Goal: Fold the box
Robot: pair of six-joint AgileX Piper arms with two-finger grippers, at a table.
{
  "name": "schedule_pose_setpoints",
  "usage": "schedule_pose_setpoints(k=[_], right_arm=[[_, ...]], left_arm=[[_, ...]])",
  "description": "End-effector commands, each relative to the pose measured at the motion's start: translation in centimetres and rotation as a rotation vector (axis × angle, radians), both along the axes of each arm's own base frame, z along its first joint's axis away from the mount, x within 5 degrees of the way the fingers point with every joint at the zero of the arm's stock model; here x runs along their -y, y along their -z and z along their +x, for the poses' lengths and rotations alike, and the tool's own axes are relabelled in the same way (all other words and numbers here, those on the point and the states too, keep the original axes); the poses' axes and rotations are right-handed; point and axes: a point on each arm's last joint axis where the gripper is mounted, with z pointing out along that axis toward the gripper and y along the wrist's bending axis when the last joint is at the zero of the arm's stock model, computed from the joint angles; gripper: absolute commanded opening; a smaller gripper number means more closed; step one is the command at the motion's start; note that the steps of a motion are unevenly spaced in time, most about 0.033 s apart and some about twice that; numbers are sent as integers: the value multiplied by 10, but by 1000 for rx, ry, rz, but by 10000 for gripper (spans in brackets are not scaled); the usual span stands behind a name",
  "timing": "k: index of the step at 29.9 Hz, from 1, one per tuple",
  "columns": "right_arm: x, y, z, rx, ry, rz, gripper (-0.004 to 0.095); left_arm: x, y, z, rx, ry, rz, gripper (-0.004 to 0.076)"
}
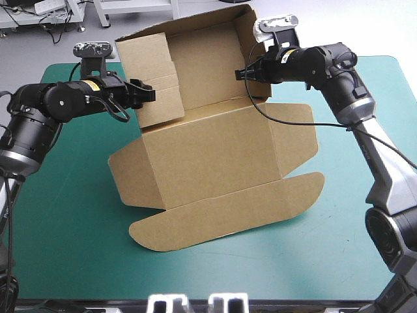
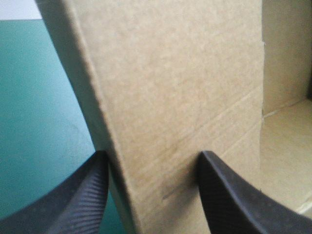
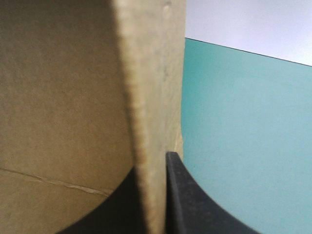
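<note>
While the box (image 1: 215, 150) stands tilted, left hand (image 1: 151, 95) parted astride one wall, right hand (image 1: 238, 74) pinching the opposite wall

Robotics lab, bench setup. Two robot arms, left gripper (image 1: 151, 93) and right gripper (image 1: 238, 74), reach over a table (image 1: 65, 215) with a teal-green cover. Past its far edge: bare grey floor (image 1: 404, 32), white stand legs (image 1: 104, 14), power strip (image 1: 47, 6), loose cables (image 1: 62, 26) trailing beside it on the floor.
</note>
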Motion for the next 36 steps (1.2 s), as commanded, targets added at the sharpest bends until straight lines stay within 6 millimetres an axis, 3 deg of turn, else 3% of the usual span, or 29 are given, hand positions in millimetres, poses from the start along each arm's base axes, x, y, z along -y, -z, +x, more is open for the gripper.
schedule_pose_setpoints(k=[1,6,12,19,27,36], right_arm=[[-14,-42,-25,65,-70,258,-17],[-23,-39,-29,12,-162,300,-17],[-27,-41,-35,8,-247,319,-17],[-26,-40,-34,24,-248,286,-17],[-10,-21,-30,-18,-179,-5,-17],[5,-1,-33,-177,-131,-225,-17]], left_arm=[[10,-22,-10,80,-64,-76,384],[18,-18,-9,79,-72,-42,349],[14,-1,-2,-13,-102,80,148],[12,2,-2,-21,-99,132,0],[15,9,4,-12,-34,199,-6],[41,51,28,-166,129,201,-9]])
